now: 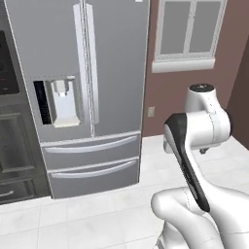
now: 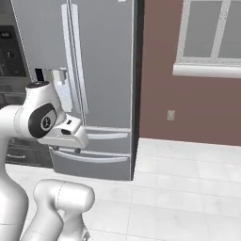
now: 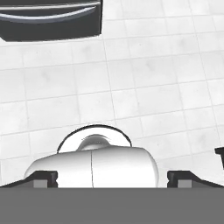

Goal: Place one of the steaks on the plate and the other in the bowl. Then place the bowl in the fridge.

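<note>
Tall grey stainless French-door fridge (image 1: 82,97) stands straight ahead of the base, both upper doors shut, two long vertical handles meeting at the centre seam, dispenser panel (image 1: 57,102) with a white recess on the left door, two lower drawers (image 1: 90,163) with curved bar handles closed below. In the right base view the same fridge (image 2: 94,70) sits left of centre, its dark side edge against a brown-maroon wall (image 2: 188,108). White-framed window (image 1: 187,34) with a sill is on that wall to the right of the fridge, small pale wall outlet (image 2: 171,115) lower down. Dark cabinets with built-in oven (image 1: 12,146) are just beside the fridge on its left. Floor is white tile (image 1: 97,219). White arm with dark joints (image 1: 194,146) is folded up in front of the base, well apart from the fridge doors. In the hand view the two-finger gripper (image 3: 112,178) points down at the tile floor, dark finger tips (image 3: 43,178) spread wide apart at the bottom corners, nothing between them; the fridge's bottom drawer (image 3: 50,19) shows as a dark band at the top edge.
</note>
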Motion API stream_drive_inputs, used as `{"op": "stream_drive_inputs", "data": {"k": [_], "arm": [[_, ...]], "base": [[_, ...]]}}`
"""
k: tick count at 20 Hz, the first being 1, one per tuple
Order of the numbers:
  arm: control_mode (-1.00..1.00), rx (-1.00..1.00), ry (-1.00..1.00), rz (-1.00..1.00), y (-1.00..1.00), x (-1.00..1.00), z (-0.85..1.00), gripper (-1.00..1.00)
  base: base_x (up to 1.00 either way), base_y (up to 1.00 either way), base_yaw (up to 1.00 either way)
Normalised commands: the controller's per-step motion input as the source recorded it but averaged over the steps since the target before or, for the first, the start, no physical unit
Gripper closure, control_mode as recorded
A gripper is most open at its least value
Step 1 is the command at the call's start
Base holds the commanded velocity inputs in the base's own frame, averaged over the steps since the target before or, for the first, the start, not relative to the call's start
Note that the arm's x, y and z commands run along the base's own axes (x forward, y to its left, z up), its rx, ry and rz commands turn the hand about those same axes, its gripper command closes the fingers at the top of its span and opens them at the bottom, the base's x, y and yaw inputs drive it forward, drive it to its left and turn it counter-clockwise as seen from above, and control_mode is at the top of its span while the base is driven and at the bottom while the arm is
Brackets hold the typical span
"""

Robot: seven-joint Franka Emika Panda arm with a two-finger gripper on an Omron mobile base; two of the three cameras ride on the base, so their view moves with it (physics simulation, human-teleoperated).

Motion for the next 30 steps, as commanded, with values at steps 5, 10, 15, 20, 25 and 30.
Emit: {"op": "stream_drive_inputs", "data": {"k": [5, 10, 15, 20, 25, 30], "arm": [[1.0, 0.0, 0.0, 0.0, 0.0, 0.0, 0.0, -1.0], [1.0, 0.0, 0.0, 0.0, 0.0, 0.0, 0.0, -1.0], [1.0, 0.0, 0.0, 0.0, 0.0, 0.0, 0.0, -1.0], [1.0, 0.0, 0.0, 0.0, 0.0, 0.0, 0.0, -1.0], [1.0, 0.0, 0.0, 0.0, 0.0, 0.0, 0.0, -1.0], [1.0, 0.0, 0.0, 0.0, 0.0, 0.0, 0.0, -1.0]], "base": [[0.32, 0.83, 0.0], [-0.02, 0.11, 0.06], [0.0, 0.0, 0.01], [0.44, 0.24, -0.02], [0.63, 0.39, -0.05], [0.09, 0.12, 0.0]]}}
